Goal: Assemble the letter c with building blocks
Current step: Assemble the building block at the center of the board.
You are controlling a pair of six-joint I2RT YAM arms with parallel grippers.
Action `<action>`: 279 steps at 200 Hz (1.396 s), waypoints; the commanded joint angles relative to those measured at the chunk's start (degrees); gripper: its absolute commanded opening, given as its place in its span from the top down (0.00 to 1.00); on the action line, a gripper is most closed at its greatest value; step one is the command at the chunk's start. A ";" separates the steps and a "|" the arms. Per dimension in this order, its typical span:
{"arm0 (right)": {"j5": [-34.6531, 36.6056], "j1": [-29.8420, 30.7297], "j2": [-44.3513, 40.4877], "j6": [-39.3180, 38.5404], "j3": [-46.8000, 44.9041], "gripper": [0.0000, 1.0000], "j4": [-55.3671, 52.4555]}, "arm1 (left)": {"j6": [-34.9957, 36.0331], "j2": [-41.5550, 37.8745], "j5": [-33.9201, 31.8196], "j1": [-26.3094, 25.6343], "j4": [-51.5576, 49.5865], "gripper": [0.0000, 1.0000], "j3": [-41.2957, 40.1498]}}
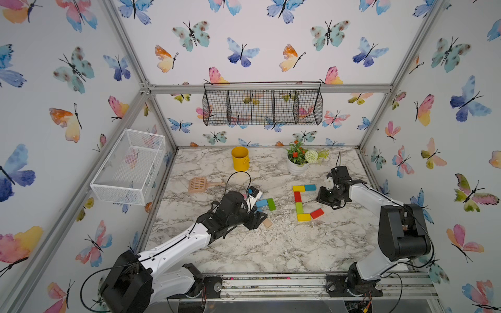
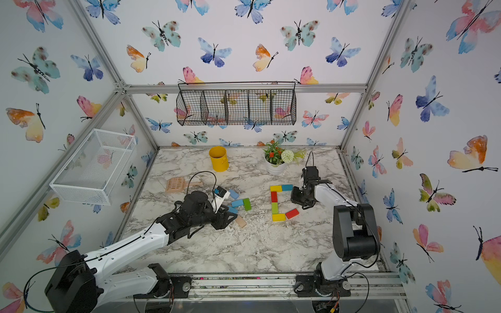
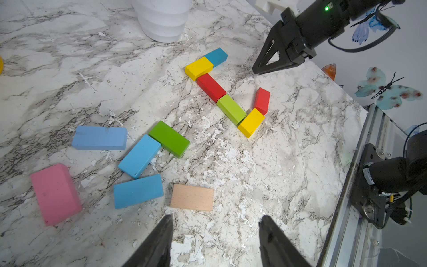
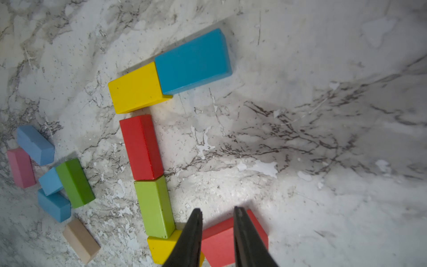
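Six building blocks form a C in both top views: yellow (image 1: 298,188) and teal (image 1: 310,187) along the far side, red (image 1: 297,197) and light green (image 1: 299,208) down the spine, then yellow (image 1: 304,217) with a tilted red block (image 1: 317,213). My right gripper (image 4: 217,209) hovers above that tilted red block (image 4: 219,240), open by a narrow gap and holding nothing. My left gripper (image 3: 216,218) is open and empty just short of a tan block (image 3: 192,197). Loose pink (image 3: 55,193), blue (image 3: 138,191) and green (image 3: 169,139) blocks lie beside it.
A yellow cup (image 1: 240,158) and a white flower pot (image 1: 297,168) stand at the back of the marble table. A tan slotted scoop (image 1: 199,184) lies behind the left arm. A white wire basket (image 1: 130,165) hangs on the left wall, a black one (image 1: 262,107) on the back wall.
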 commanded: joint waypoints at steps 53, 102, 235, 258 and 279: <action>-0.29 -0.27 3.01 -0.50 -0.84 0.92 1.34 | 0.28 0.31 -0.44 -0.28 -0.28 0.39 1.33; -0.27 -0.23 4.18 -1.04 -1.58 0.94 1.76 | 0.23 0.39 -0.48 -0.28 -0.24 0.39 1.42; -1.76 -0.26 -1.16 0.19 -6.71 0.96 2.05 | 0.23 0.90 -0.33 -0.25 -0.41 0.39 1.73; -0.31 -0.27 -1.62 0.28 -6.54 0.94 2.04 | 0.28 0.92 -0.31 -0.28 -0.45 0.39 1.77; 0.89 -0.28 -1.80 0.67 -5.74 0.92 1.91 | 0.26 0.78 -0.37 -0.28 -0.49 0.39 1.73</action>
